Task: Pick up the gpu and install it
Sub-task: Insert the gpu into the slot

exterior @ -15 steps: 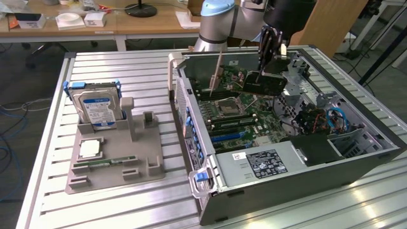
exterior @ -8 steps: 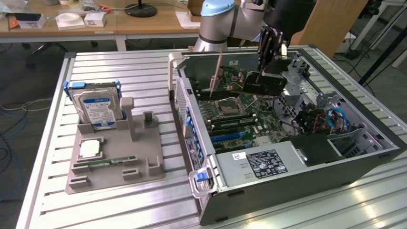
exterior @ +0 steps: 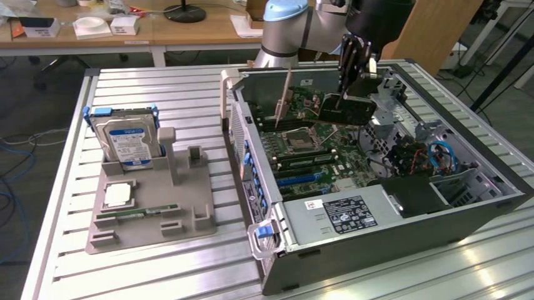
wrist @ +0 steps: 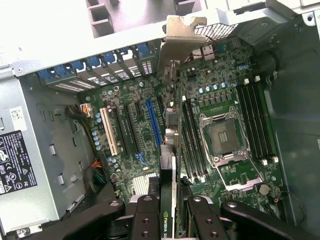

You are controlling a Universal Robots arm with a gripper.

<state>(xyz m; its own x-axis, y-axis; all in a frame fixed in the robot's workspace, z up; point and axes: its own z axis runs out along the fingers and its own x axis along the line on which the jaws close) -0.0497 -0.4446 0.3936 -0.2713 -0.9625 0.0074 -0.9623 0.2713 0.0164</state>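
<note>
1. The gripper (exterior: 351,87) reaches down from the twelve o'clock edge of the exterior view. Its jaws are partly closed, pinching the gpu (exterior: 344,111) by its upper edge.
2. In the wrist view the gripper (wrist: 170,222) has a black finger on each side of the gpu (wrist: 169,200), which shows edge-on as a thin dark strip with its metal end bracket (wrist: 183,31) at the far end.
3. In the exterior view the gpu hangs slightly tilted inside the open computer case (exterior: 392,247), at about two o'clock from the middle of the frame.
4. It is over the motherboard (exterior: 329,164), just past the CPU socket (exterior: 298,141) toward two o'clock from it.
5. I cannot tell whether its lower edge touches a slot.
6. In the wrist view the card lines up between the blue expansion slot (wrist: 154,120) and the CPU socket (wrist: 227,141).
7. The power supply (exterior: 341,214) sits in the case at five o'clock from the exterior view's middle.
8. Well apart, at nine o'clock on the slatted table (exterior: 167,87), a grey holder (exterior: 194,220) carries an upright hard drive (exterior: 127,142).
9. A processor chip (exterior: 117,195) and a green memory stick (exterior: 135,214) lie flat on it.
</note>
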